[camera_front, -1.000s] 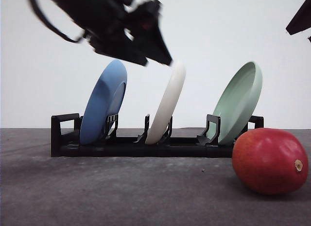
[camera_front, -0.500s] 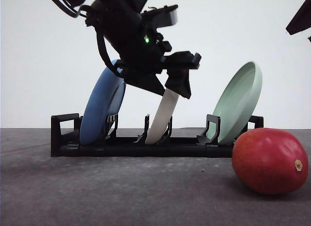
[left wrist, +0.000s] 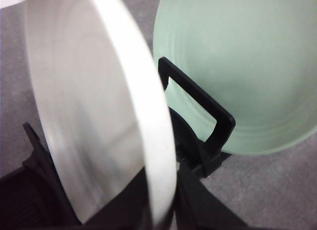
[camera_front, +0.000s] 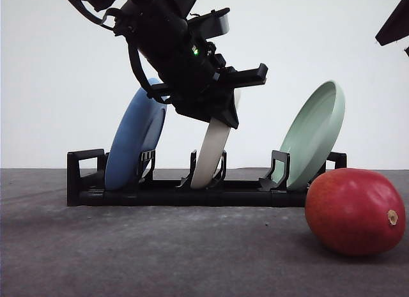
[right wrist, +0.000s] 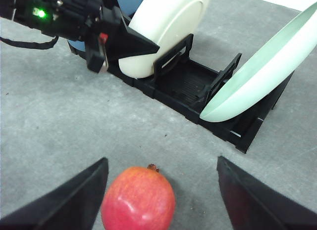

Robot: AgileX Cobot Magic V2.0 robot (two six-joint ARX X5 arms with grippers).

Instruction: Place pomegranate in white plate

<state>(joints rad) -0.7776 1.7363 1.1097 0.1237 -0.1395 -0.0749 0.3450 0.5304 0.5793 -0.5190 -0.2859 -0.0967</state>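
Glossy red, the one pomegranate [camera_front: 355,211] sits nearest on the grey table [camera_front: 160,258], front right, long axis across the scene, tan nub pointing right and toward us. Right gripper [right wrist: 161,198] hangs spread wide above it, holding nothing. Farther back, a black rack [camera_front: 192,193] props three plates on edge: blue plate [camera_front: 134,136], white plate [camera_front: 211,153] centre, green plate [camera_front: 313,134]. Left gripper [camera_front: 220,108] straddles the white plate's top rim; it's closed, holding the plate.
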